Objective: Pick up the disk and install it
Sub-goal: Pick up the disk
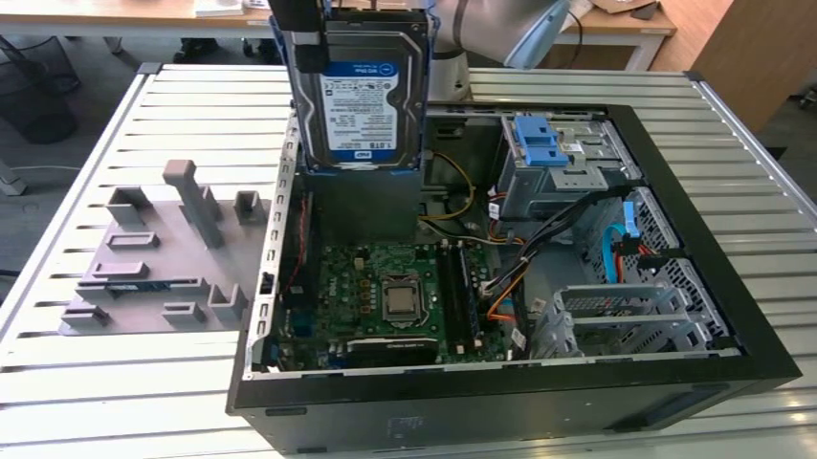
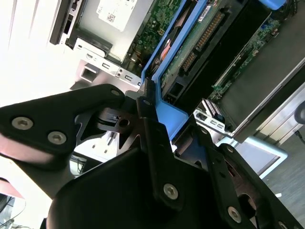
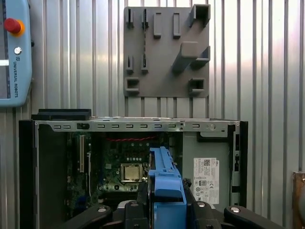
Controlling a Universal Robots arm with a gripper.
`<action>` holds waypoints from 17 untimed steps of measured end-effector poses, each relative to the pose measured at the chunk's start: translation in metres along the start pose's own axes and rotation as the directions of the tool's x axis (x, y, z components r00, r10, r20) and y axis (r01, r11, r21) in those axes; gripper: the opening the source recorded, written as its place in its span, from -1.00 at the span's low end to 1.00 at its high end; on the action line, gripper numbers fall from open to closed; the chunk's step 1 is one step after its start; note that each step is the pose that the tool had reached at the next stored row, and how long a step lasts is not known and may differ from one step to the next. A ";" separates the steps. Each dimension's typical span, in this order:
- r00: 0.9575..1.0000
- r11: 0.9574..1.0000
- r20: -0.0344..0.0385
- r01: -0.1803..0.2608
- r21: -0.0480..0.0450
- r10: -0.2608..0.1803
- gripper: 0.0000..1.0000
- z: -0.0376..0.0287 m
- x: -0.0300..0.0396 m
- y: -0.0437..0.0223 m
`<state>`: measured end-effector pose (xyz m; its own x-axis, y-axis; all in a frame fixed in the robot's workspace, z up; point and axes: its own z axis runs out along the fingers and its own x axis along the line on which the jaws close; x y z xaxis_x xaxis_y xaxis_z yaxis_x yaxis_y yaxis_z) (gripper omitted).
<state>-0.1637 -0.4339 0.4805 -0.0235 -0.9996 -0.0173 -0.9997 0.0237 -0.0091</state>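
Observation:
The disk (image 1: 363,88), a silver hard drive with a white-and-blue label in a blue bracket, hangs upright above the rear of the open computer case (image 1: 715,316). My gripper (image 1: 297,24) is shut on its upper edge at the top of the exterior view. In the second wrist view the black fingers (image 2: 145,102) clamp the blue bracket (image 2: 164,57), with the disk's circuit board beside it. In the first wrist view the bracket (image 3: 166,176) sticks out from the gripper (image 3: 167,206) over the motherboard.
A drive cage with a blue latch piece (image 1: 542,143) sits at the case's far right corner. Cables cross the middle. A grey power supply box (image 3: 206,174) lies inside. A grey fixture plate (image 1: 147,258) stands left of the case, and a teach pendant (image 3: 14,52) lies on the slatted table.

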 end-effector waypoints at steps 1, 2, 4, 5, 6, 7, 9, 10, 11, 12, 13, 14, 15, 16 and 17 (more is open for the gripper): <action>1.000 1.000 0.000 0.000 0.000 0.000 -0.27 0.0000 0.0001 -0.0013; 1.000 1.000 0.000 0.000 0.000 0.000 -0.27 0.0000 0.0002 -0.0025; 1.000 1.000 0.000 0.000 0.000 0.000 -0.27 0.0001 0.0004 -0.0051; 1.000 1.000 0.000 0.000 0.000 0.000 -0.27 0.0001 0.0005 -0.0063; 1.000 1.000 0.000 0.000 0.000 0.000 -0.27 0.0001 0.0005 -0.0074; 1.000 1.000 0.000 0.000 0.000 0.000 -0.27 0.0001 0.0006 -0.0086; 1.000 1.000 0.000 0.000 0.000 0.000 -0.27 0.0001 0.0007 -0.0109; 1.000 1.000 0.000 0.000 0.000 0.000 -0.27 0.0001 0.0008 -0.0120; 1.000 1.000 0.000 0.000 0.000 0.000 -0.27 0.0001 0.0008 -0.0131; 1.000 1.000 0.000 0.000 0.000 0.000 -0.27 0.0001 0.0009 -0.0142; 1.000 1.000 0.000 0.000 0.000 0.000 -0.27 0.0002 0.0010 -0.0152; 1.000 1.000 0.000 0.000 0.000 0.000 -0.27 0.0002 0.0010 -0.0162; 1.000 1.000 0.000 0.000 0.000 0.000 -0.27 0.0002 0.0011 -0.0173; 1.000 1.000 0.000 0.000 0.000 0.000 -0.27 0.0002 0.0011 -0.0184; 1.000 1.000 0.000 0.000 0.000 0.000 -0.27 0.0002 0.0012 -0.0195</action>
<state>-0.1443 -0.4355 0.4805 -0.0235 -0.9996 -0.0174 -0.9997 0.0236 -0.0091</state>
